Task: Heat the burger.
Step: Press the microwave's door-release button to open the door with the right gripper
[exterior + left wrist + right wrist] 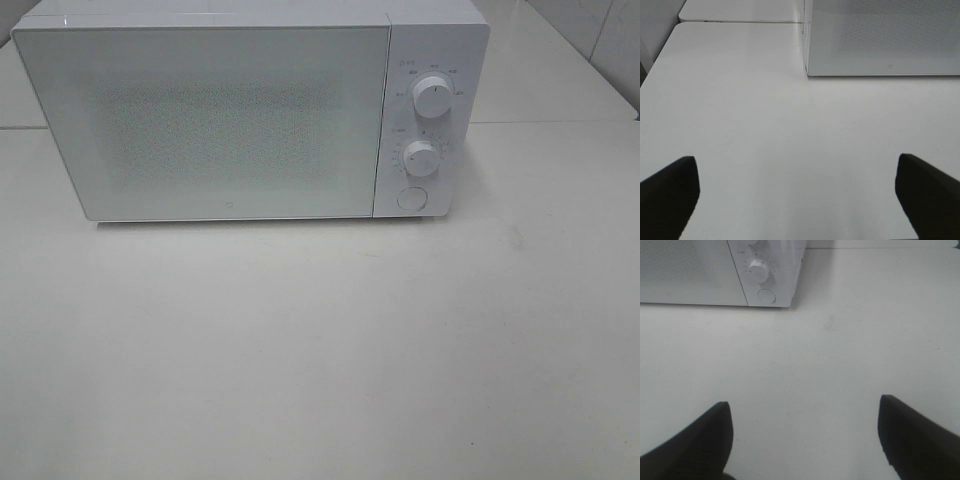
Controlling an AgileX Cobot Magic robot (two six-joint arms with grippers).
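A white microwave [240, 115] stands at the back of the white table [320, 340] with its door shut; it also shows in the left wrist view [885, 37] and the right wrist view [715, 270]. The burger is not in view in any frame. My left gripper [797, 200] is open and empty, well in front of the microwave's left corner. My right gripper [805, 437] is open and empty, in front of the microwave's control side. Neither gripper shows in the high view.
The microwave has two round knobs [433, 96] [422, 157] and a round button [410, 198] on its right panel; the lower knob [758, 270] and button [766, 295] show in the right wrist view. A table seam runs behind [740, 21].
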